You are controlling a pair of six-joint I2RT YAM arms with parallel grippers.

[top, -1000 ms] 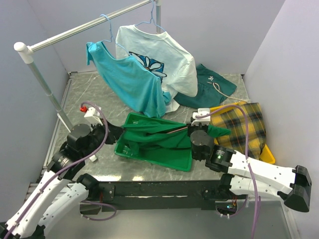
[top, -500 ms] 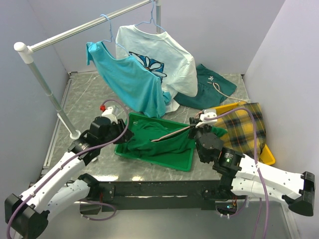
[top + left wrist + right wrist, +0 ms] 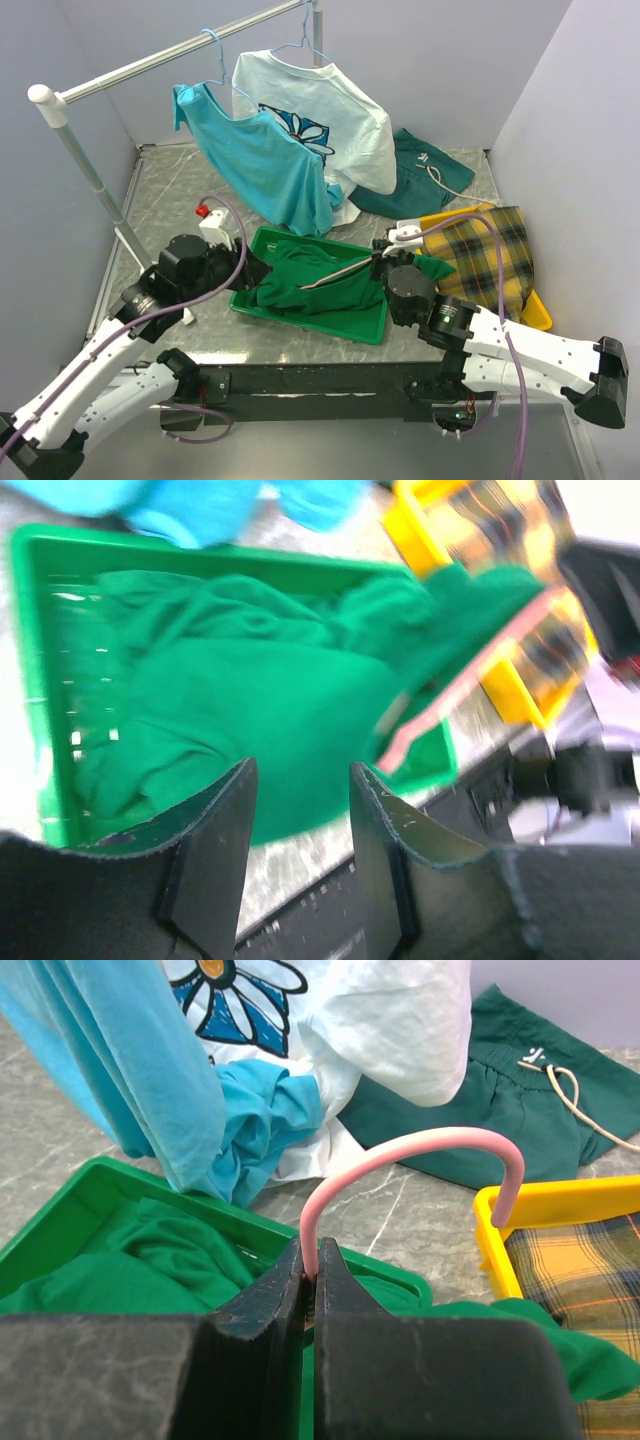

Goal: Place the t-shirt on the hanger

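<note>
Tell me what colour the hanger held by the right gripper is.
Pink. The hanger shows best in the right wrist view, pinched in the right gripper.

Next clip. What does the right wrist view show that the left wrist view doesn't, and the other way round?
Only the right wrist view: the right pincer shut on the pink hanger just below its hook, with the white daisy shirt and the dark green garment behind.
Only the left wrist view: the left pincer, open and holding nothing, and the hanger's slanting pink arm.
Both: the green t-shirt bunched in the green tray, the yellow tray with plaid cloth, and the turquoise shirt.
</note>
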